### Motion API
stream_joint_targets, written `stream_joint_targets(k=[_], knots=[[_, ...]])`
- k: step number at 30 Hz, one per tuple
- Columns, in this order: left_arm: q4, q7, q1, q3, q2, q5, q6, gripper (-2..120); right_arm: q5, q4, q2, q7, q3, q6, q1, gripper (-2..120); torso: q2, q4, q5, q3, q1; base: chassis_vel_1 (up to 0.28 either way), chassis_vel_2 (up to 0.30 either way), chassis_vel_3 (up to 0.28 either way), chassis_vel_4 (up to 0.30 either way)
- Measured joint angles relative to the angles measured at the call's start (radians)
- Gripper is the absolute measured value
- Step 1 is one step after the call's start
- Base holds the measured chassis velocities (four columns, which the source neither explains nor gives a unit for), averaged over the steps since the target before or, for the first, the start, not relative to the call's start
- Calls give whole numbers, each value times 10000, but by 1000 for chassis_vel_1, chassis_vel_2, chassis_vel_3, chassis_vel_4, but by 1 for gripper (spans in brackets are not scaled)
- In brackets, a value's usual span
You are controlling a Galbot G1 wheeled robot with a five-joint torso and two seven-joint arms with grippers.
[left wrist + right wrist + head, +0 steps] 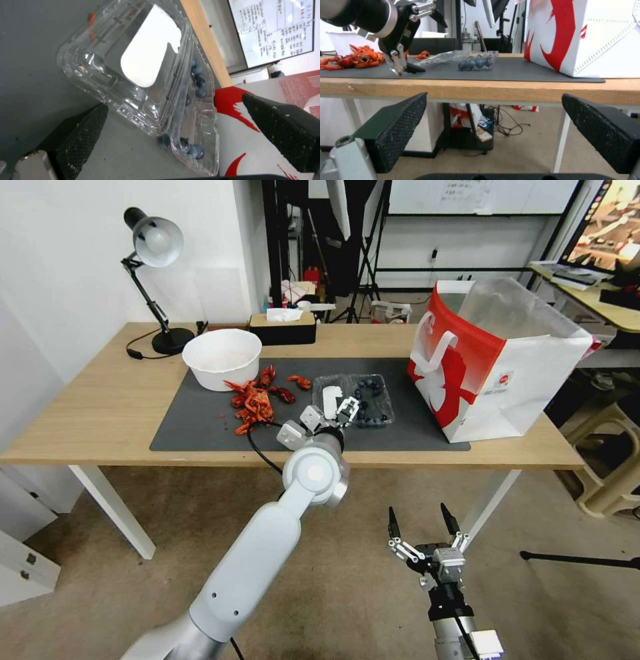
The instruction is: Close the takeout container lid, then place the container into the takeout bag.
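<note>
The takeout container is a clear clamshell holding blueberries, lying on the grey mat. Its lid, with a white label, is swung open toward the crayfish side and sits slightly tilted up. My left gripper is open at the lid's near edge, its fingers either side of the container without clamping it. The red and white takeout bag stands open at the mat's right end. My right gripper is open just in front of the table's front edge, facing the container.
A white bowl and a pile of red crayfish lie left of the container. A desk lamp and a black tissue box stand at the back. The wooden table edge is just ahead of my right gripper.
</note>
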Motion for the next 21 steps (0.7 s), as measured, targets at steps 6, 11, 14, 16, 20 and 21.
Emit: stream_joint_targets(k=[6, 11, 14, 16, 20, 21], knots=[[-9, 63, 72, -92, -125, 25, -65, 100, -30, -19, 2, -4, -1, 11, -5, 100, -2, 1, 1, 1, 1, 0, 0, 0, 0], [77, 199, 79, -134, -433, 116, -136, 100, -66, -37, 0, -21, 4, 32, -36, 100, -2, -1, 0, 0, 2, 0, 0, 0, 0], [104, 241, 56, -137, -481, 150, -173, 100, -73, -37, 2, -31, 8, 55, -60, 100, -2, -1, 0, 1, 2, 0, 0, 0, 0], [107, 269, 35, -153, -442, 172, -198, 100, -89, -37, 0, -36, 25, 87, -97, 100, -2, -2, 0, 1, 2, 0, 0, 0, 0], [31, 426, 47, -250, -348, 204, -274, 100, -105, -41, -7, -43, 51, 146, -124, 100, -2, 0, 0, 1, 2, 0, 0, 0, 0], [-38, 519, 77, -257, -309, 249, -293, 100, -112, -45, -8, -47, 58, 163, -137, 100, -2, -1, 0, 1, 2, 0, 0, 0, 0]])
